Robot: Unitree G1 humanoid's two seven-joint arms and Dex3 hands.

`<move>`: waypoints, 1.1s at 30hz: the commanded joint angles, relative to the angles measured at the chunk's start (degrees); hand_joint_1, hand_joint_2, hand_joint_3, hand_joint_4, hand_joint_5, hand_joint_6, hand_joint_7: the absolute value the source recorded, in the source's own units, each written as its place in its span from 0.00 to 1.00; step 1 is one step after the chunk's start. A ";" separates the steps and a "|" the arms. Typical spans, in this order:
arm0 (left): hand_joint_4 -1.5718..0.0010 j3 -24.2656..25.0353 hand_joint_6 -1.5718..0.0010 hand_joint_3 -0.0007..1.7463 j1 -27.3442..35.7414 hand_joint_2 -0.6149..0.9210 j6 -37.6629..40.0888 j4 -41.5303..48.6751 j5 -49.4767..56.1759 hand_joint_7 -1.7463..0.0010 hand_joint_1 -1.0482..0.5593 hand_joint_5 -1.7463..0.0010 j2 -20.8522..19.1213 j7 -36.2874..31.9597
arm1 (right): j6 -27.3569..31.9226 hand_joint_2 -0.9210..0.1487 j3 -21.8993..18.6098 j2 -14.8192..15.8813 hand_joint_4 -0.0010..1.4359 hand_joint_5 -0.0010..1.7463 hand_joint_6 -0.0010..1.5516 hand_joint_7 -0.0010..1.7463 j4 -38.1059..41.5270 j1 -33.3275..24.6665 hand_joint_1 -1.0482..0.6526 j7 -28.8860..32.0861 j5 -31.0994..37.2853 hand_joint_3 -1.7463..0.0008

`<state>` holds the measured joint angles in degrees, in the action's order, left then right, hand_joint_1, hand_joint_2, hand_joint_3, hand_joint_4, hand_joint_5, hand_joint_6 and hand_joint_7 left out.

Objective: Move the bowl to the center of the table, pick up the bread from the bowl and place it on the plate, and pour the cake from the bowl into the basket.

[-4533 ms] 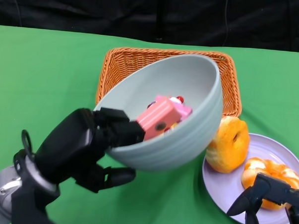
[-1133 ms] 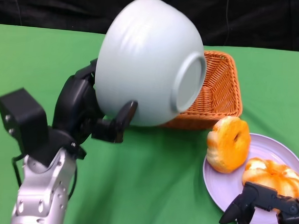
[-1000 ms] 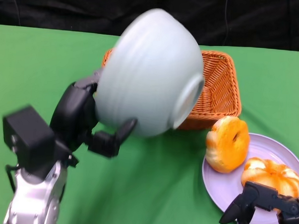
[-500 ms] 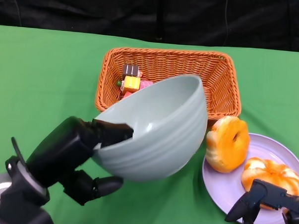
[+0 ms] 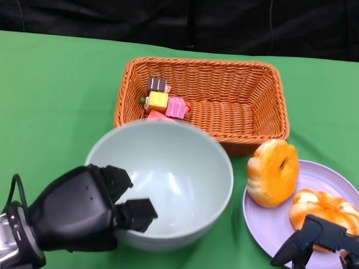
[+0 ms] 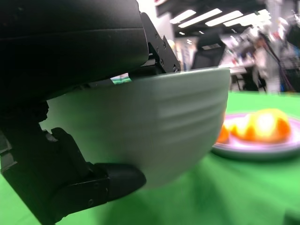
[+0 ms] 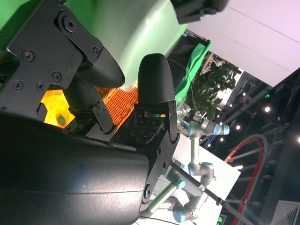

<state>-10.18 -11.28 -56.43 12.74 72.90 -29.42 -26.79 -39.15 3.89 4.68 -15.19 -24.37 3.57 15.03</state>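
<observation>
The bowl [image 5: 162,181] is upright again, mouth up and empty, just in front of the basket [image 5: 252,108]. Half a second ago it was tilted with its mouth toward the basket, and a second ago it was upended over it. The left hand [image 5: 84,208] grasps the bowl at its near rim, fingers over the lip into the inside and a thumb under the outer wall, as the left wrist view confirms [image 6: 61,154]. Whether the bowl's foot touches the table [image 5: 50,93] cannot be told: the left wrist view shows a gap below the wall nearest the camera, so it is probably slightly raised.

The cake [image 5: 163,101], in several coloured pieces, lies inside the basket at its far-left end. Four and a half seconds ago it sat in the bowl. The pour therefore looks done.

Two pieces of bread [image 5: 273,172] lie to the right of the basket's front corner. One stands on edge at the left rim of the plate [image 5: 265,224]; the other lies flat further right.

The right hand [image 5: 317,248] holds nothing; its fingers hang apart over the plate's near edge, by the flat bread. The right wrist view shows the fingers [image 7: 154,84] spread.

Judged from this layout, every step named in the task appears complete; only setting the bowl down and letting go seems left.
</observation>
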 commanded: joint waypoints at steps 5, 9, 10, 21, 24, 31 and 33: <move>0.37 -9.42 0.36 0.01 -0.14 0.93 10.28 -2.20 4.94 0.39 0.40 0.00 -5.23 -4.65 | 1.34 0.66 0.69 -0.99 0.62 0.99 0.53 0.78 -3.19 -1.53 0.58 -0.10 -1.64 0.05; 0.49 -11.94 0.35 0.00 1.23 0.94 11.99 -2.23 -2.87 0.72 0.40 0.16 -5.83 5.54 | 2.46 0.65 1.60 -1.34 0.62 0.98 0.53 0.79 -4.54 -2.03 0.57 -0.51 -2.44 0.06; 0.51 -12.28 0.37 0.01 1.40 0.94 12.16 -2.44 -4.82 0.74 0.39 0.19 -6.05 7.84 | 2.61 0.64 1.74 -1.39 0.62 0.98 0.53 0.79 -4.74 -2.08 0.57 -0.55 -2.55 0.06; 0.88 -10.40 0.70 0.10 6.28 1.00 21.49 -14.24 -28.05 0.99 0.23 0.56 -8.54 36.55 | 4.70 0.67 4.01 -2.07 0.61 0.98 0.54 0.79 -5.11 -0.24 0.60 -0.89 -1.45 0.02; 0.89 -9.73 0.71 0.11 6.91 1.00 23.31 -16.72 -29.27 0.99 0.21 0.58 -8.44 39.11 | 5.50 0.68 4.08 -1.76 0.61 0.98 0.54 0.80 -5.58 -0.09 0.59 -1.27 -1.74 0.01; 0.90 -7.89 0.73 0.12 7.88 1.00 26.74 -20.36 -32.49 1.00 0.16 0.62 -8.26 43.48 | 7.72 0.69 4.58 -1.82 0.62 0.97 0.54 0.79 -6.14 1.64 0.61 -2.16 -1.98 0.01; 0.90 -7.77 0.73 0.12 7.97 1.00 27.00 -20.65 -32.66 1.00 0.16 0.62 -8.24 43.88 | 7.85 0.69 4.61 -1.79 0.62 0.97 0.54 0.79 -6.18 1.70 0.61 -2.16 -1.98 0.00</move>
<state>-18.46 -3.80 -29.84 -7.59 40.68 -36.73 16.06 -31.80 8.66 2.66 -20.76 -22.61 1.53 13.33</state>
